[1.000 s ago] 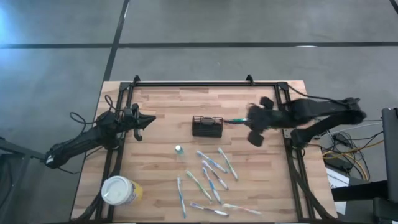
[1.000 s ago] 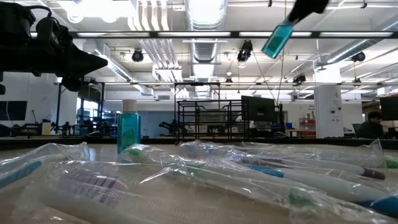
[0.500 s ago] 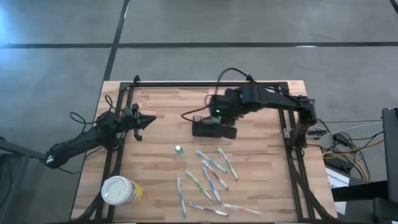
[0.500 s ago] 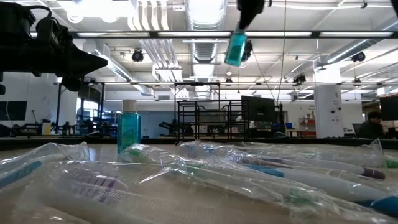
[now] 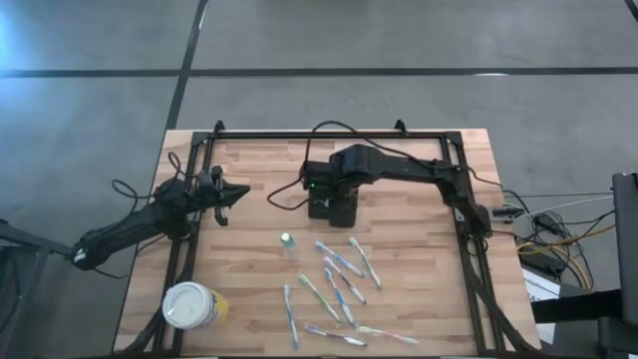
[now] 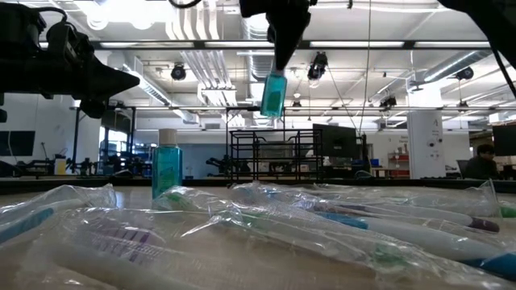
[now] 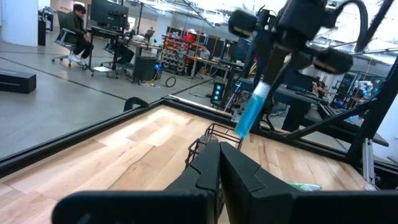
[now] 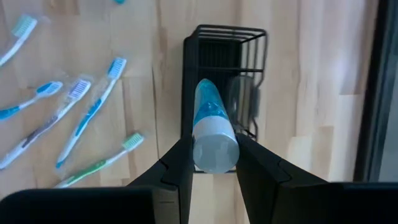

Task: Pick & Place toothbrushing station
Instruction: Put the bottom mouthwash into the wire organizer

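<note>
Above the table (image 5: 399, 259) centre | right gripper (image 8: 214, 163) has swung in from the right, grasping blue-and-white plastic mouthwash bottle (image 8: 211, 127) over black slatted wire holder (image 8: 219, 62) | left gripper (image 5: 227, 195) clenched, far left | insertion seems next

Open-plan robotics lab: exposed ceiling ducts (image 6: 262, 24), equipment racks (image 6: 258, 153), monitor desks (image 7: 115, 37), seated person (image 7: 78, 31).

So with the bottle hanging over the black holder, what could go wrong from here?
1. The right gripper holds the blue bottle by its capped end only, so it may swing or slip.
2. The bottle hangs over the toothbrushing station rather than inside; released off-centre, it could catch the wire rim and tip out.
3. Wrapped toothbrushes lie close by, so a dropped bottle may scatter them.
</note>
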{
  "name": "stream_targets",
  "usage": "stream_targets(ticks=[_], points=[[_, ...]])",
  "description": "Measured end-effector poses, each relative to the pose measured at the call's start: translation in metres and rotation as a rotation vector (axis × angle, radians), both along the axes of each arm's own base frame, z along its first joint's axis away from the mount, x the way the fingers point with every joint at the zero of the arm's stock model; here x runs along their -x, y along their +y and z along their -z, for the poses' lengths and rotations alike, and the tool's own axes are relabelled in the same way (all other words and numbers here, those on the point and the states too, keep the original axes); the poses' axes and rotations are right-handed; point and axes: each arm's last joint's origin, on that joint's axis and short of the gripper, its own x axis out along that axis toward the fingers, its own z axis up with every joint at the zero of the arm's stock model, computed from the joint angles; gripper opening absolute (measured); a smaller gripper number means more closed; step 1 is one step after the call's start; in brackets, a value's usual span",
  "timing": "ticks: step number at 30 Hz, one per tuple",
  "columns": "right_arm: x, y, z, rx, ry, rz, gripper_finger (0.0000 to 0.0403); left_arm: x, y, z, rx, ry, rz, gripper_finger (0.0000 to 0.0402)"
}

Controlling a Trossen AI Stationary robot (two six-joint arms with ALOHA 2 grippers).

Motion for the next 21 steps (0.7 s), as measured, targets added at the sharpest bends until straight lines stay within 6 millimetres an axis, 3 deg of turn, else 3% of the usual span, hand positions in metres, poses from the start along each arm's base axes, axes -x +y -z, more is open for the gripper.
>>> stream_targets(ticks=[13,21], points=[[-0.006,-0.01,0.01,-0.004,0.009,0.067,0.0091,-0.001,0.0,0.001,0.007,0.015,0.0,0.0014],[-0.019,-0.016,0.036,-0.007,0.076,0.073,0.0091,-0.001,0.0,0.001,0.006,0.014,0.0,0.0014]])
